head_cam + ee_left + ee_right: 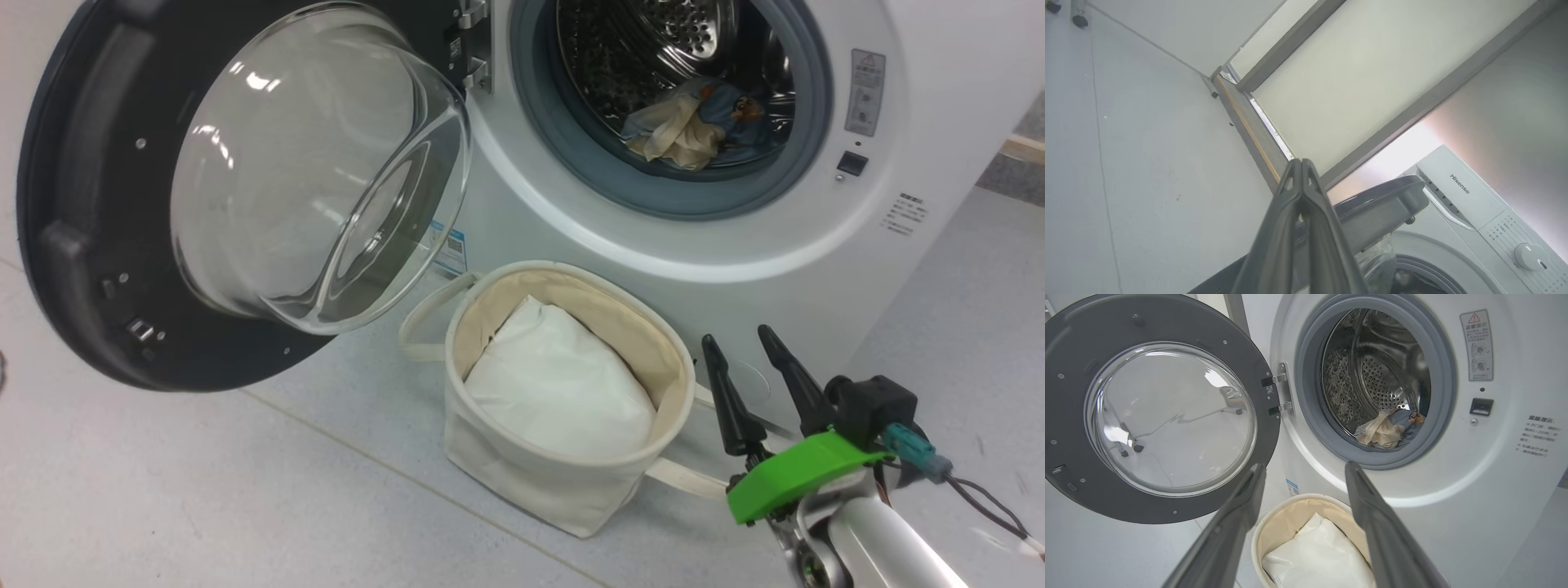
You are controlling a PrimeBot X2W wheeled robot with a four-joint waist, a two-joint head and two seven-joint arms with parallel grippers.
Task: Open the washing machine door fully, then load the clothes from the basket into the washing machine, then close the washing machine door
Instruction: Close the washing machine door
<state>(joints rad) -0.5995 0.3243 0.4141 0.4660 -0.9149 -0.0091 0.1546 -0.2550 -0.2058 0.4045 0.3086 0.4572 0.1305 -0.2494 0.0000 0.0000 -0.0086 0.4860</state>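
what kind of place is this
Likely a laundry corner in a lab or test room rather than a home: a white front-loading washing machine with its door open, a canvas basket on a plain grey floor, and bare framed wall panels.

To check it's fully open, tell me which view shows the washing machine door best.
The right wrist view: the washing machine door faces it almost whole, swung open beside the drum. The head view shows the door closer, top cropped. The left wrist view catches its dark rim edge-on.
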